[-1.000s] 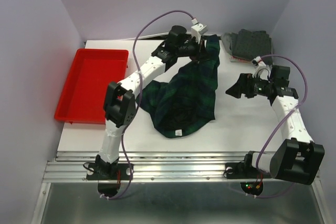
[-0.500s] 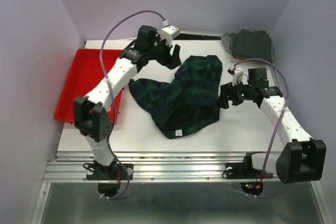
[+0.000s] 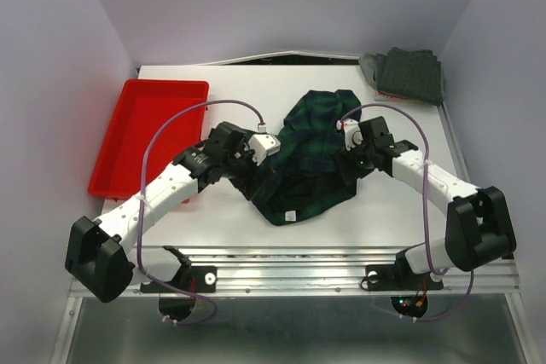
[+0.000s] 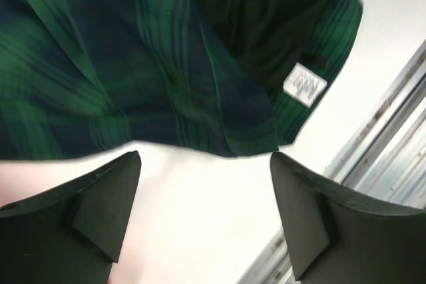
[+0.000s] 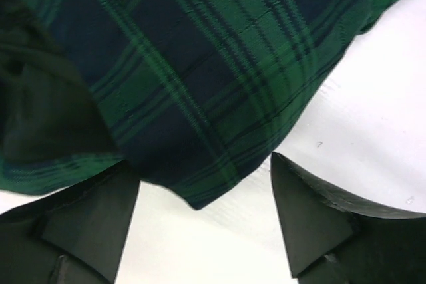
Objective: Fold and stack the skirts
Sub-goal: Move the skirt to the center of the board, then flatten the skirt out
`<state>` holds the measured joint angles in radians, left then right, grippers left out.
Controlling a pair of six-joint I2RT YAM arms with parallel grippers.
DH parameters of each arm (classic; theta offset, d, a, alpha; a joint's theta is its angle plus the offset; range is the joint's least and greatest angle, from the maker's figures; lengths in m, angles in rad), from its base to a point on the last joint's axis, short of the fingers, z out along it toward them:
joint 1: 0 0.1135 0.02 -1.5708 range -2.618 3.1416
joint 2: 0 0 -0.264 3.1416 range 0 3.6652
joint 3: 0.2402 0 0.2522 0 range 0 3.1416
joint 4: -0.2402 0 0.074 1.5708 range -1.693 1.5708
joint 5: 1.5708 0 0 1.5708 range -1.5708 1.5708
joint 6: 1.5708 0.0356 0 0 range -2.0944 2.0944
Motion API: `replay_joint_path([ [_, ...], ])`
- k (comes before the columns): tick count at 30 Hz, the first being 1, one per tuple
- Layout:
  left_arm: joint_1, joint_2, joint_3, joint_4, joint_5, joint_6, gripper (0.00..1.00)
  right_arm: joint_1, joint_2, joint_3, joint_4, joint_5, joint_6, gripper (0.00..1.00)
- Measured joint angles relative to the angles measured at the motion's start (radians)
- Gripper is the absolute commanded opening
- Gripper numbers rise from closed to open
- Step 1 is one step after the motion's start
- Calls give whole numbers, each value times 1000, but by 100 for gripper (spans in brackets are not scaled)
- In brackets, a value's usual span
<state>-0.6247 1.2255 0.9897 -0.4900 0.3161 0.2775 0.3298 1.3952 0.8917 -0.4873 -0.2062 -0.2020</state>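
The dark green-navy plaid skirt [image 3: 309, 153] lies crumpled in the middle of the white table, its white label [image 3: 290, 216] near the front hem. My left gripper [image 3: 247, 178] is above the skirt's left edge. In the left wrist view the left gripper [image 4: 205, 157] stands open over bare table, the plaid skirt [image 4: 153, 64] just beyond its tips. My right gripper [image 3: 345, 165] is at the skirt's right edge. Seen from the right wrist, the right gripper [image 5: 202, 161] is open, a corner of the plaid skirt [image 5: 200, 78] reaching between its fingers. A folded charcoal dotted skirt [image 3: 409, 74] rests at the back right.
A red plastic tray [image 3: 149, 134] sits along the table's left side, close to the left arm's forearm. The metal rail [image 3: 290, 266] runs along the near edge and shows as the rail [image 4: 393, 131] in the left wrist view.
The left gripper let go of the skirt's far edge, opened wide, and swung back down to its left edge. The skirt settled in folds. The right arm moved left to the skirt's right edge.
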Motion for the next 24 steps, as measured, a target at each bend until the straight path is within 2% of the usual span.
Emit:
replay_joint_path([
  [4, -40, -2, -26, -21, -51, 9, 99, 19, 24, 0, 40, 67, 15, 64],
  [7, -82, -4, -26, -6, -86, 10, 99, 33, 27, 0, 65, 106, 24, 47],
  [13, -243, 10, -26, 32, -176, 10, 99, 39, 29, 0, 92, 156, 48, 31],
  [21, -415, 128, -47, 105, -430, -17, 99, 39, 28, 3, 93, 172, 89, 1],
  [24, -447, 174, -70, 132, -558, -27, 98, 39, 26, 31, 75, 171, 113, 1],
])
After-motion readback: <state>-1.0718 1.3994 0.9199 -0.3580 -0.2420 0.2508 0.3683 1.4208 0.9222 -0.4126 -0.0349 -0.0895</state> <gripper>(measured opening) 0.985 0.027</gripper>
